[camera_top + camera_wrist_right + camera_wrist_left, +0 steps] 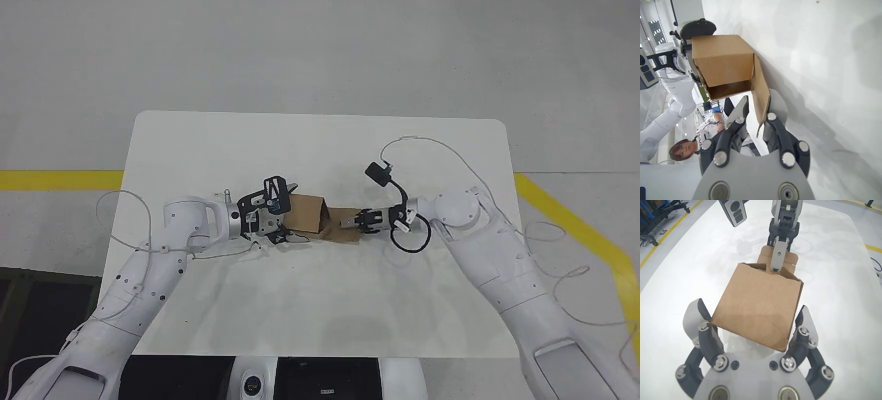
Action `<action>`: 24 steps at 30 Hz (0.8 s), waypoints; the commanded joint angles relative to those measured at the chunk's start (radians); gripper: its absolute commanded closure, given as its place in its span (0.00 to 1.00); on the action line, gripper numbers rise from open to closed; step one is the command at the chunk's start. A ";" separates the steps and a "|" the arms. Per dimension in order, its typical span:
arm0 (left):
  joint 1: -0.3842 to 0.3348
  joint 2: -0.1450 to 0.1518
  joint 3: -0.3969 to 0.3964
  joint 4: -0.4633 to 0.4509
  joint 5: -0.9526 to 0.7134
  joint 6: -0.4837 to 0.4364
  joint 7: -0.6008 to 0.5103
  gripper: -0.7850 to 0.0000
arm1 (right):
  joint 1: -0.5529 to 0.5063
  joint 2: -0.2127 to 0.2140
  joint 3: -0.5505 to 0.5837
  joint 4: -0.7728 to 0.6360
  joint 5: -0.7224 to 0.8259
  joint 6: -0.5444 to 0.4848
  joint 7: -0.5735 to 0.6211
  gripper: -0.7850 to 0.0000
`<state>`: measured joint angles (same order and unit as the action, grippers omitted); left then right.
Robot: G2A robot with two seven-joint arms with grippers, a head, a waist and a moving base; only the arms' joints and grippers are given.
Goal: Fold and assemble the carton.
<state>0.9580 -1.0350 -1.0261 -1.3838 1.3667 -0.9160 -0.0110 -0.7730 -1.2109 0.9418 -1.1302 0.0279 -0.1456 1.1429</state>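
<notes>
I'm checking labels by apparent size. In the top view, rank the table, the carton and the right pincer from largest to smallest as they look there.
1. table, by far the largest.
2. carton, flap included.
3. right pincer, which looks smaller than the carton. It sits at about the same height, so nearness hardly skews this.

Pretty plain room tbh: a white table (320,140) with rounded corners sits on a smooth pale grey floor (300,50), and yellow tape lines (60,180) run across that floor on both sides of it. Off past one corner there's a black wheeled stand (651,236) with something blue (645,213) on it. Lighting's bright and even, with soft shadows.
</notes>
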 commanded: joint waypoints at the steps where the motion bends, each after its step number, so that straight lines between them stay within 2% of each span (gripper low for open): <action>1: 0.000 0.000 0.000 0.000 0.001 -0.002 0.000 0.00 | 0.003 -0.002 -0.002 -0.009 0.010 -0.005 -0.002 0.80; 24: 0.000 -0.001 0.004 0.001 0.010 -0.003 0.003 0.00 | 0.073 -0.036 -0.067 0.014 0.037 0.022 -0.057 0.77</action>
<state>0.9575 -1.0364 -1.0219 -1.3832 1.3767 -0.9187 -0.0069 -0.7005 -1.2472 0.8733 -1.1166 0.0659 -0.1301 1.0897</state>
